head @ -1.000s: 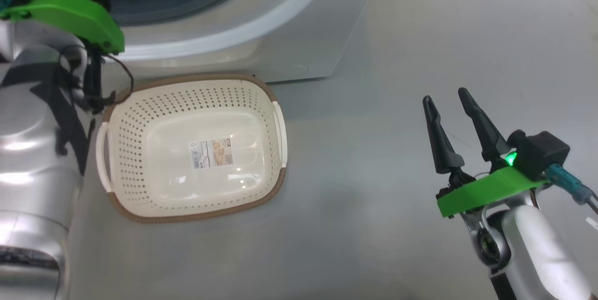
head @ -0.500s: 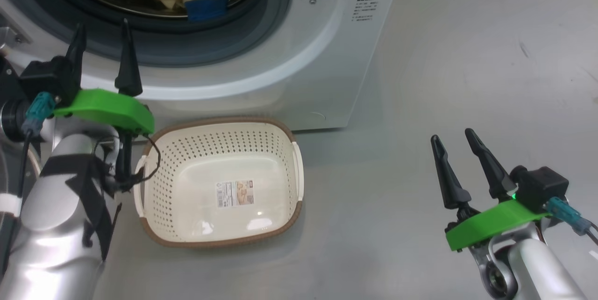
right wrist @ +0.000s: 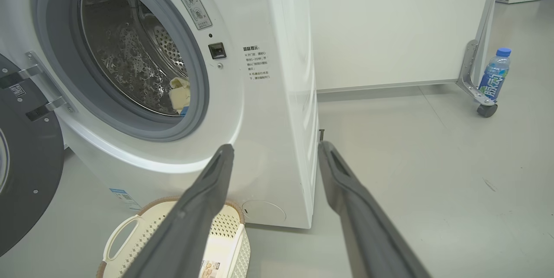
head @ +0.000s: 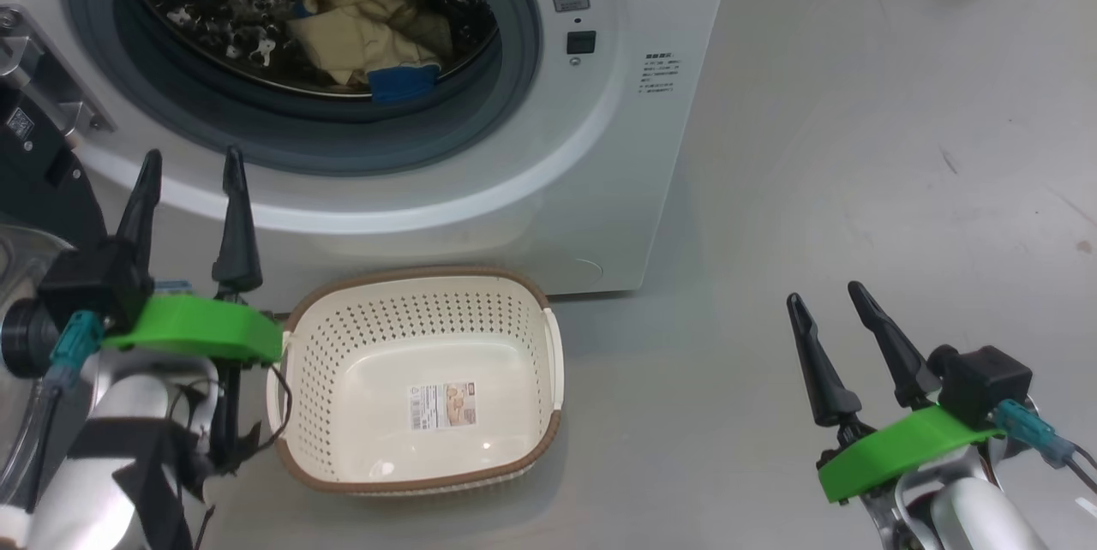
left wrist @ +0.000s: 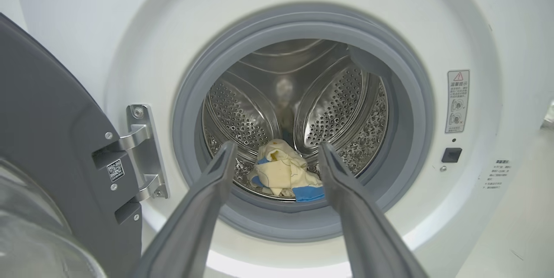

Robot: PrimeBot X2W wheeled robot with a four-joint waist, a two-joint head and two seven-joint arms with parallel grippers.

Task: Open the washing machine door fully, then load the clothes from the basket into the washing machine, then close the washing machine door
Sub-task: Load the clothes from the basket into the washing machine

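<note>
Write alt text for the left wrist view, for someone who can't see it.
A white washing machine stands open, cream-yellow and blue clothes lying low in its steel drum. The open left gripper points at them; the dark door hangs open at left.

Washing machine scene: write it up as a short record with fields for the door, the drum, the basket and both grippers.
door: washing machine door open, swung out at the robot's left
drum: clothes, cream-yellow with blue, lie inside the washing machine
basket: basket empty except a label sticker, standing before the machine
left gripper: left gripper open, holding nothing, pointing at the drum opening
right gripper: right gripper open, holding nothing, right of the basket
step left: close the door
</note>
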